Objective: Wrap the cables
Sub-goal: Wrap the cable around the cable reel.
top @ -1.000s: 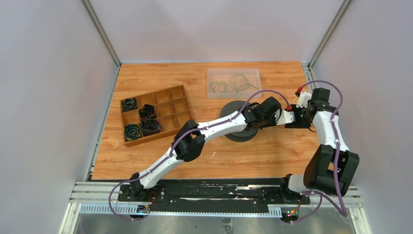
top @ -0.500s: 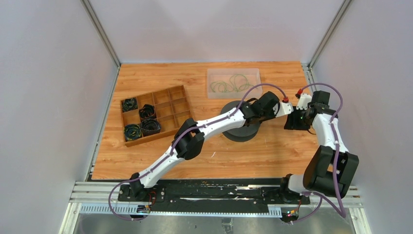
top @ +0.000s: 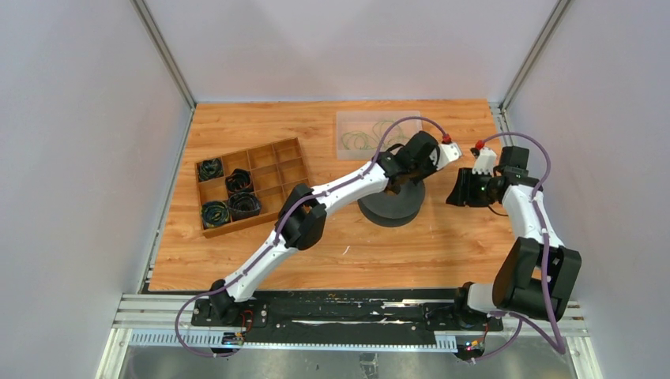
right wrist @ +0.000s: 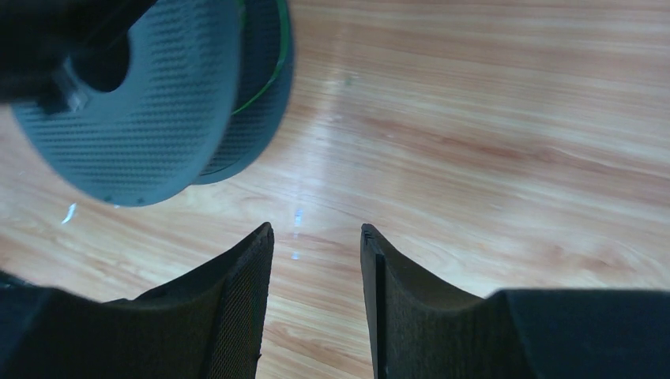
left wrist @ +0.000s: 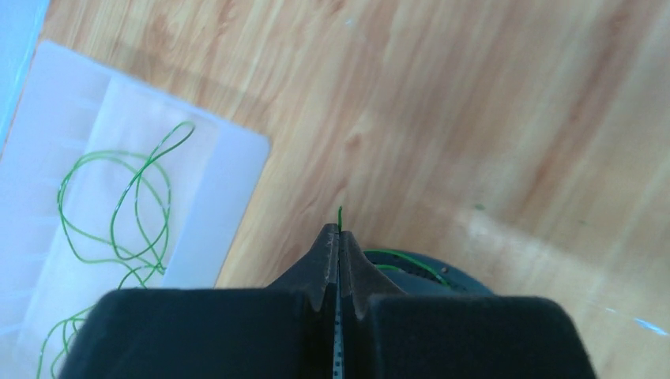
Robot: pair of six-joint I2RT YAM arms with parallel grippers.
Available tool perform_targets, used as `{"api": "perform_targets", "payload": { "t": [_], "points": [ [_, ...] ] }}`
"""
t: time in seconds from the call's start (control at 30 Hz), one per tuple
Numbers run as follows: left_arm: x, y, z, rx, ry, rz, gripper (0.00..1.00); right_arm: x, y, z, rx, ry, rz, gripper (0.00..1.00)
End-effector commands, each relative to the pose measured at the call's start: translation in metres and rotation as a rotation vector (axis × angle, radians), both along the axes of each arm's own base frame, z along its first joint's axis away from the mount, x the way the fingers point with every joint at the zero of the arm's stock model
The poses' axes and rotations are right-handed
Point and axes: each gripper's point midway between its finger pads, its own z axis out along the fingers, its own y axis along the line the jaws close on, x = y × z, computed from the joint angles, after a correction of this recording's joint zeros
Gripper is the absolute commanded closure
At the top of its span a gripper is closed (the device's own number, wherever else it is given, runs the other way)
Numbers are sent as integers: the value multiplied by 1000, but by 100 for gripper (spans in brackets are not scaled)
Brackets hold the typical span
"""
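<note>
Above the dark round spool (top: 389, 212), your left hand (left wrist: 340, 234) pinches the thin green cable (left wrist: 340, 213); your spread right hand (right wrist: 317, 234) hovers at three o'clock.

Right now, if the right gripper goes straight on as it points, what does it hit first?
The right gripper would probably meet bare table first; the black spool sits off that line in its wrist view, depth unclear.

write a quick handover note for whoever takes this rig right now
Left tool: shut on a thin green cable, its end poking past the tips, above the spool.
Right tool: open, empty, beside the spool.
Some green cable lies in the spool's groove.
More loose cables wait in the clear tray.
Four bundles sit in the wooden box.
Left: finish winding, then the tray's cables.
</note>
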Motion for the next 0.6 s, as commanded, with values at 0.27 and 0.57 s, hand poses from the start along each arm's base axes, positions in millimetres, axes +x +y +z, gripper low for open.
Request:
{"api": "perform_targets", "payload": {
  "t": [0.27, 0.57],
  "points": [
    [27, 19, -30, -26, 106, 87, 100, 9, 50, 4, 287, -70, 66, 56],
    [41, 38, -16, -90, 186, 137, 100, 36, 76, -5, 441, -77, 68, 55]
  ]
}}
